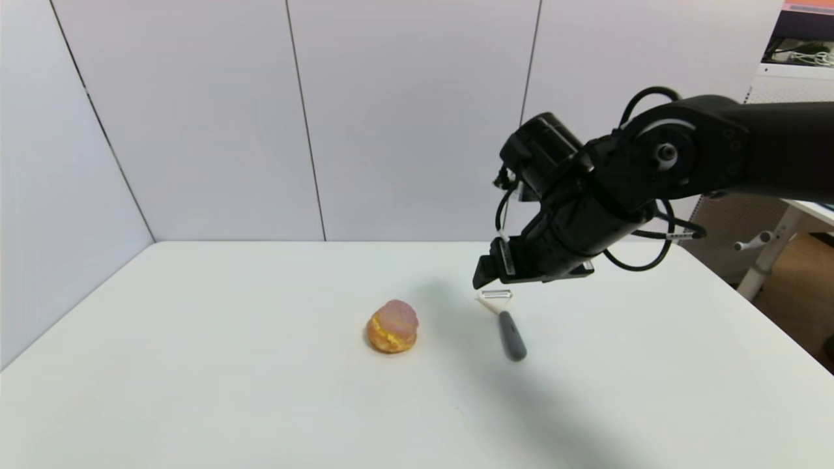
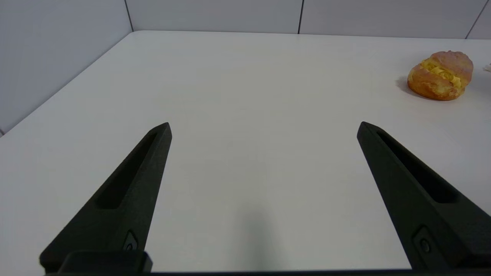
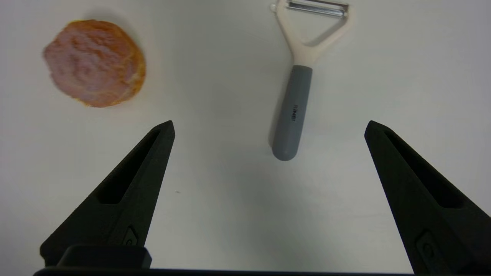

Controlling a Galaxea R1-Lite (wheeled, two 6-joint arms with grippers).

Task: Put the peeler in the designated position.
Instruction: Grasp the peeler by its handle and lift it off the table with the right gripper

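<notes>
Peeler (image 3: pixel 293 90): one only, lying flat on the white bench (image 1: pixel 195 365), beside one round orange-and-pink pastry (image 1: pixel 392 335) to its left. It has a dark grey handle, a cream forked head and a short metal blade; small dark lettering runs along the handle, too fine for me to read. My right gripper (image 3: pixel 268 126) hangs above it, fingers (image 3: pixel 134 180) spread wide apart, touching nothing. My left gripper (image 2: pixel 264 128) hangs over bare bench well away, fingers apart too, holding nothing.
</notes>
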